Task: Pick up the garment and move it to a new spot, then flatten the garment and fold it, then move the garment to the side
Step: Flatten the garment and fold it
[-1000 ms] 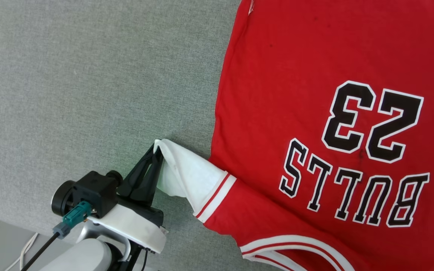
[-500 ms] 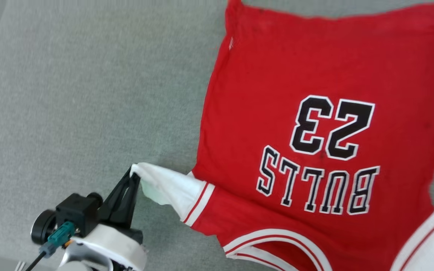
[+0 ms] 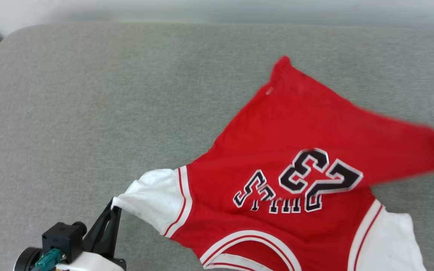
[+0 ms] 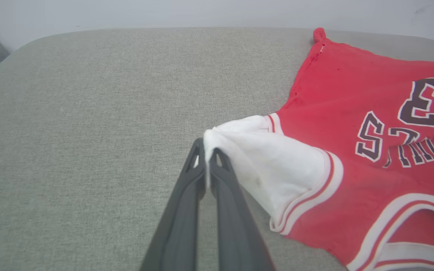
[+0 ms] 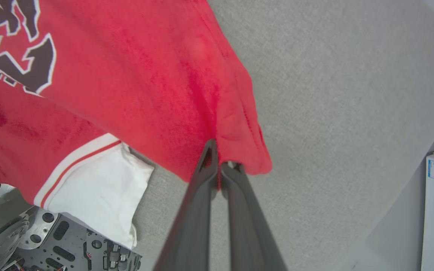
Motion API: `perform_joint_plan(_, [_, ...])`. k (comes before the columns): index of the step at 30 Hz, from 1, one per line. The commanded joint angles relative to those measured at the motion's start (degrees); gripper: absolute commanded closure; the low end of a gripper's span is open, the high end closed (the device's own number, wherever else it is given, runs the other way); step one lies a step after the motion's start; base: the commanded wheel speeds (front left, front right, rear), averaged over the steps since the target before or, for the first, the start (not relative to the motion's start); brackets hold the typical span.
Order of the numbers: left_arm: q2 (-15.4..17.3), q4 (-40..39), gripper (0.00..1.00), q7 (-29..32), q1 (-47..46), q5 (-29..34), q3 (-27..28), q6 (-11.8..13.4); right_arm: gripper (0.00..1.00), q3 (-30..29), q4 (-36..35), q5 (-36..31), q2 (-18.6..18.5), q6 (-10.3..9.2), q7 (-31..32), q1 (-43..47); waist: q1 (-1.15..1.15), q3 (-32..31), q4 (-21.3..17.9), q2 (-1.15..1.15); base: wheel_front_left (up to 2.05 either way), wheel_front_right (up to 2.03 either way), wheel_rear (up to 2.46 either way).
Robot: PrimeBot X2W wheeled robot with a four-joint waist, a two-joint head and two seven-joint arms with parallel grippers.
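Pinches the cuff of the white sleeve (image 3: 149,195) in the left gripper (image 3: 116,206) at the lower left of the head view, jaws clenched on a thin bite of fabric. Clamps a red hem fold in the right gripper (image 5: 219,156), centre of the right wrist view, jaws shut on the cloth there too.

Stretches the garment (image 3: 296,150) between these 2 holds across the right half of the head view, slanting from lower left to the right edge, over the grey cushion (image 3: 89,113). Leaves the 23 readable upside down and the lettering below it bunched. Leaves 1 red corner lying further off, toward the upper centre.

Risks a slip at either pinch, since both bites look shallow and the cloth is taut. Risks a skewed, wrinkled landing from the diagonal pull. Could also snag the loose second sleeve (image 5: 100,188), hanging near the robot's base (image 5: 51,233) at the lower left of the right wrist view.
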Motion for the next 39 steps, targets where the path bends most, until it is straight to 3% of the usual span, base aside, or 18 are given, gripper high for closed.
perform_joint_plan(1, [0.32, -0.25, 1.0, -0.14, 1.31, -0.35, 0.45, 0.49, 1.0, 0.22, -0.77, 0.86, -1.73, -0.03, -1.69, 4.62, 0.01, -1.5, -1.76, 0.0, 0.0, 0.0, 0.0])
perform_joint_plan(7, [1.08, -0.5, 1.0, -0.14, 3.54, -0.73, 1.13, 1.13, 1.0, -0.77, 0.45, 3.65, -4.98, -0.02, -8.21, 19.69, 0.01, -2.44, -3.55, 0.0, 0.0, 0.0, 0.0])
perform_joint_plan(14, [1.32, 0.06, 1.0, -0.08, 4.44, -1.1, 1.12, 1.25, 1.0, -2.01, 5.62, 5.67, -0.15, -0.03, -16.85, 37.95, 0.01, -2.76, -4.71, 0.0, 0.0, 0.0, 0.0])
perform_joint_plan(20, [1.74, -0.02, 1.0, -0.08, 4.94, -1.2, 1.78, 1.62, 1.0, -5.57, 8.93, 4.59, 4.1, -0.03, -20.01, 44.19, 0.01, -2.37, -6.02, 0.0, 0.0, 0.0, 0.0])
perform_joint_plan(21, [1.83, -0.1, 1.0, -0.02, 4.89, -1.16, 1.76, 1.63, 0.93, -6.76, 8.97, 4.42, 4.73, -0.03, -20.48, 44.19, 0.01, -2.34, -6.16, 0.0, 0.0, 0.0, 0.0])
perform_joint_plan(22, [1.9, -0.12, 1.0, 0.07, 4.83, -1.13, 1.76, 1.68, 0.29, -7.91, 8.64, 3.8, 5.16, -0.03, -21.1, 43.9, 0.01, -2.34, -6.3, 0.0, 0.0, 0.0, 0.0])
perform_joint_plan(23, [1.9, -0.19, 1.0, 0.12, 4.78, -1.13, 1.75, 1.73, 0.0, -9.16, 8.16, 3.33, 5.34, -0.03, -21.48, 43.4, 0.01, -2.34, -6.43, 0.0, 0.0, 0.0, 0.0])
perform_joint_plan(27, [1.9, -0.32, 1.0, 0.23, 4.44, -0.9, 1.59, 1.8, 0.0, -13.42, 5.63, 1.49, 4.71, -0.03, -22.43, 41.44, 0.01, -2.49, -6.48, 0.0, 0.0, 0.0, 0.0])
perform_joint_plan(31, [1.45, -0.66, 1.0, 0.64, 3.65, -0.38, 0.91, 1.83, 0.0, -21.71, -1.04, -0.52, 3.25, -0.03, -21.04, 37.95, 0.01, -2.55, -5.75, 0.0, 0.0, 0.0, 0.0])
perform_joint_plan(35, [1.06, -0.84, 1.0, 1.11, 2.3, 0.36, 0.29, 1.44, 0.0, -27.22, -6.38, -2.56, 1.98, -0.03, -16.43, 33.51, 0.01, -1.91, -4.42, 0.0, 0.0, 0.0, 0.0])
perform_joint_plan(39, [0.36, -0.78, 1.0, 1.56, 0.64, 1.19, -0.36, 1.06, 0.0, -28.33, -10.52, -5.08, 2.24, -0.03, -9.32, 27.89, 0.01, -0.63, -2.9, 0.0, 0.0, 0.0, 0.0])
